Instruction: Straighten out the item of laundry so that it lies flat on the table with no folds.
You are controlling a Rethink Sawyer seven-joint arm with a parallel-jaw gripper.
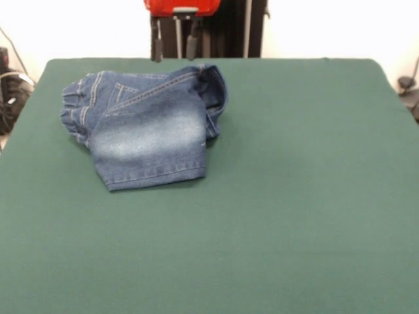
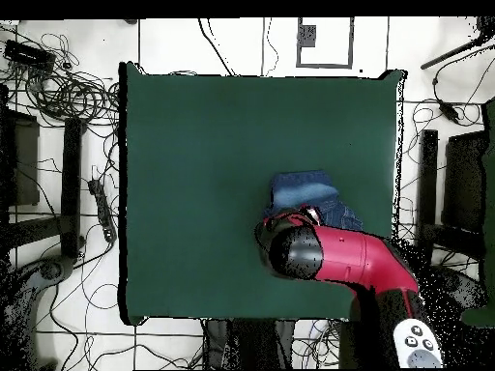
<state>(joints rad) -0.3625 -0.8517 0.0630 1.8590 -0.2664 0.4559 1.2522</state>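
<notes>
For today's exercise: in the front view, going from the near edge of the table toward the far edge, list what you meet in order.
Bare green table → folded blue jeans → gripper hanging above the far edge, jaws apart and empty.

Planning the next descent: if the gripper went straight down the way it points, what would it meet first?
Probably the far folded edge of the small blue denim jeans, or the dark green felt table just behind them. The gripper hangs above that edge; depth is unclear.
</notes>
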